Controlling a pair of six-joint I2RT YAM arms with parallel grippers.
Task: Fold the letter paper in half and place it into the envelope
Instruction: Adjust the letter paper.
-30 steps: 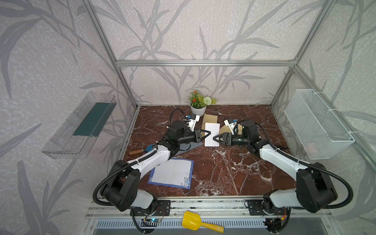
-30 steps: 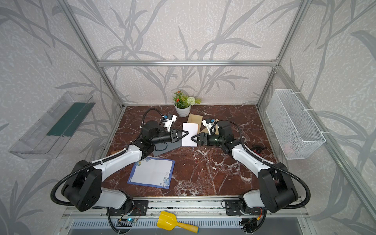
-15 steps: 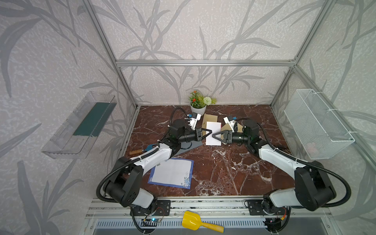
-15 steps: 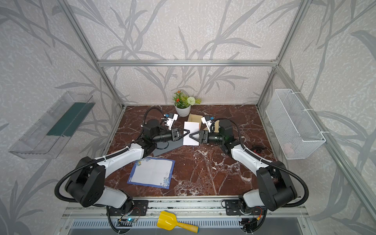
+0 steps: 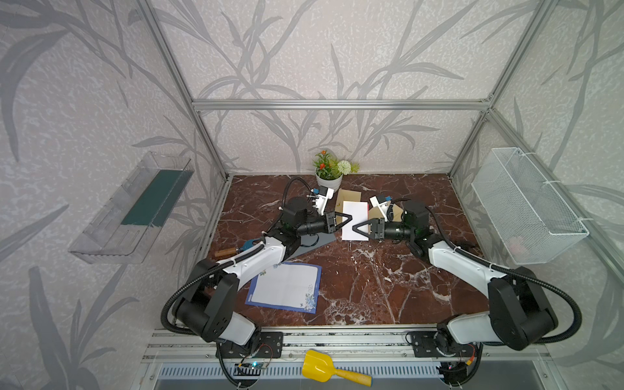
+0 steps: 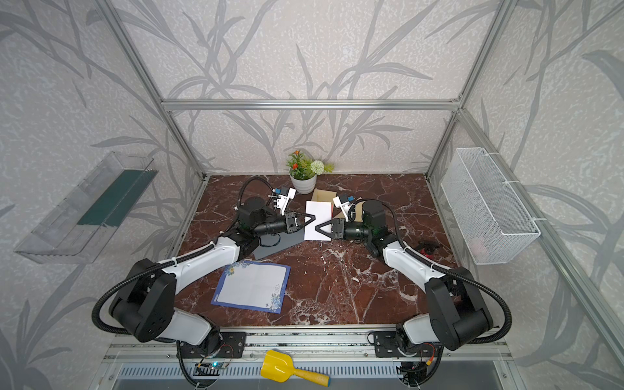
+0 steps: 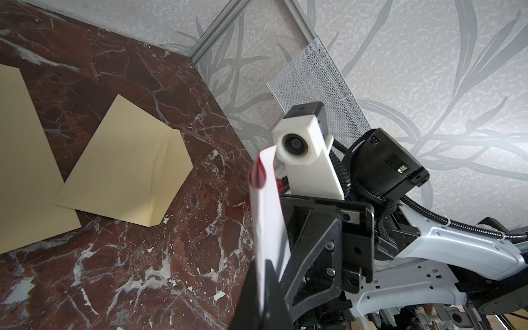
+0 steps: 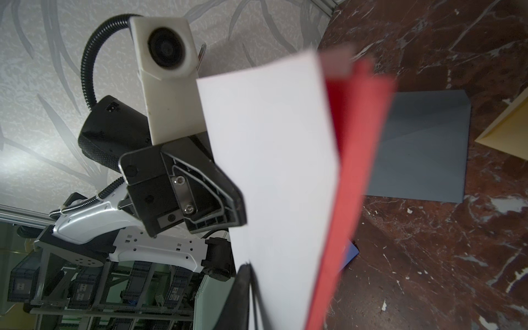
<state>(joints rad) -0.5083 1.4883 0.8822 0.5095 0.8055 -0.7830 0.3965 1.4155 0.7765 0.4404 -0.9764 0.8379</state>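
Your right gripper (image 5: 354, 227) has drawn its jaws in since a second ago, when they stood wide and already overlapped the paper's right edge. Now they pinch the right edge of the white envelope (image 5: 360, 210). Your left gripper (image 5: 349, 217) is clamped on the opposite, left edge. You hold the envelope in the air between the two arms, over the far middle of the table (image 5: 388, 270). Its red inner face shows in both wrist views.

Watch the pull first. With both hands on thin edges, any drift apart will likely tear the paper or yank it out of one pinch. Any drift together will buckle it, and the left wrist view shows one end curling. Both grips sit close to the edge, so a slip looks easy, and the envelope would then swing from one hand. The wrist cameras (image 7: 297, 143) face each other closely, so a twist could knock them together.

Below, a grey envelope (image 8: 423, 143) and tan envelopes (image 7: 123, 160) lie on the table, clear of your grip. The letter paper (image 5: 285, 287) lies flat at the near left of the table, well apart from both grippers, with no fold plain to see. With both hands busy, nothing can fold or carry it. You probably need to free one hand without dropping the envelope or pinching it closed.
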